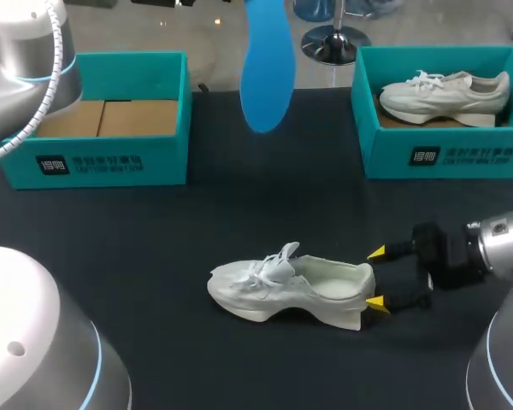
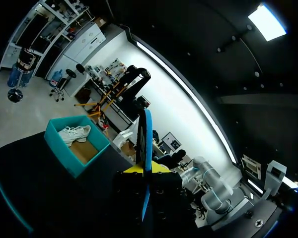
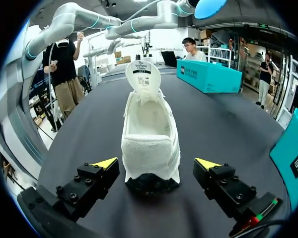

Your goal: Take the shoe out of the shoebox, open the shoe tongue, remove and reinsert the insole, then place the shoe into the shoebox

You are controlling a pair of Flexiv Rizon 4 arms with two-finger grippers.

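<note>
A white shoe (image 1: 291, 286) lies on its sole on the black table, toe to the left. In the right wrist view its tongue (image 3: 143, 79) stands upright. My right gripper (image 1: 377, 278) is open, with one finger on each side of the heel (image 3: 151, 163) and a gap on both sides. High above the table's far middle hangs the blue insole (image 1: 268, 68). My left gripper (image 2: 146, 171) is shut on the insole, which shows edge-on (image 2: 147, 144) between its yellow tips. The insole (image 3: 208, 7) also shows at the end of my left arm (image 3: 89, 22).
A teal shoebox (image 1: 111, 158) at the back left shows only its cardboard bottom. A second teal shoebox (image 1: 449, 154) at the back right holds another white shoe (image 1: 445, 94). The black table (image 1: 265, 213) lies bare between the boxes and the shoe.
</note>
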